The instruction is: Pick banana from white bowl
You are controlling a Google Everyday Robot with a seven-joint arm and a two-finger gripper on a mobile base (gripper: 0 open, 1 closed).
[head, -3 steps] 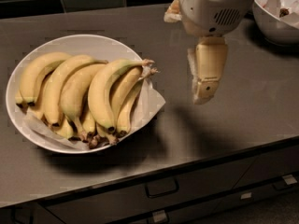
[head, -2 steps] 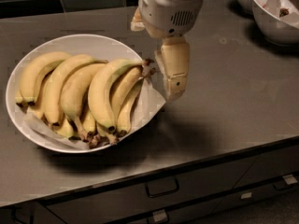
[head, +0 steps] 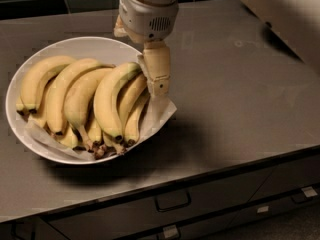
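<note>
Four big bananas [head: 75,94], your banana [head: 107,101] rightmost, overlie slimmer ones [head: 135,120] in one white bowl [head: 85,46]. The gripper [head: 157,76] hangs by the banana's stem; it is fully open.

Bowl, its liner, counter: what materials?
White bowl: probably glazed ceramic, smooth rim with soft sheen. Liner: thin white paper, creased, corner overhanging the rim. Counter: grey, dull reflections, metal or laminate, unclear. Gripper hangs over the bowl's right side, beside the banana stem.
</note>
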